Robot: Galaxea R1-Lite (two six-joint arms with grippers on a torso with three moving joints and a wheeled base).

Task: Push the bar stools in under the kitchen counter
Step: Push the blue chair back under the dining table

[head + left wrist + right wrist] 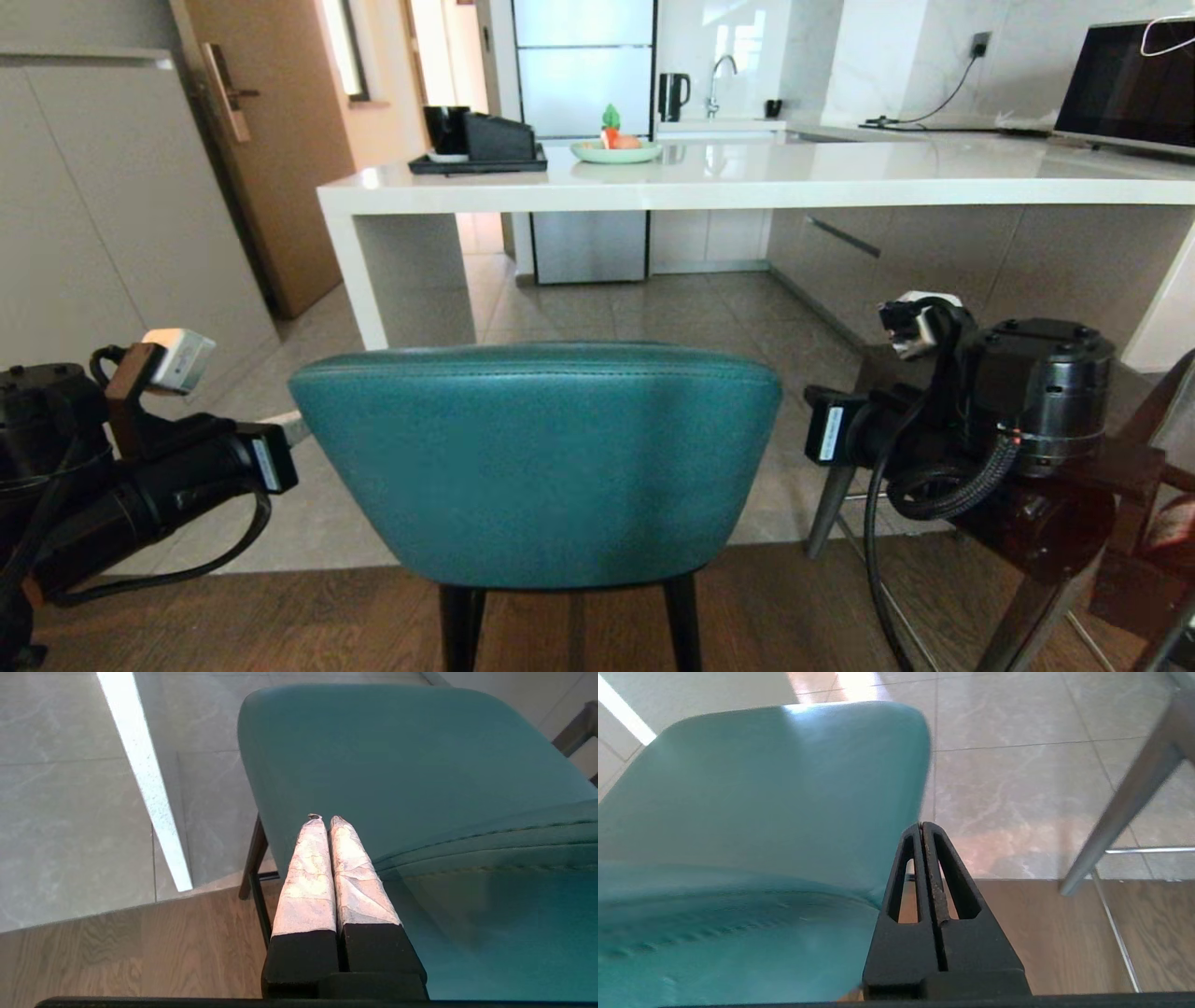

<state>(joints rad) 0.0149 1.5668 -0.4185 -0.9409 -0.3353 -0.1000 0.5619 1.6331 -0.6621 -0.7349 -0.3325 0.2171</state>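
– What is seen, from left to right?
– The left gripper (325, 820) is closed beside the teal stool (537, 462). The right gripper (921, 827) is closed too, nothing held.
– And the counter (747, 182)?
– It is set beyond the stool. A tray (478, 164) with black boxes and a plate (615, 151) with food are kept on it.

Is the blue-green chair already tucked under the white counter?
No, the teal stool stands out on the floor, well short of the kitchen counter, between the left gripper and right gripper.
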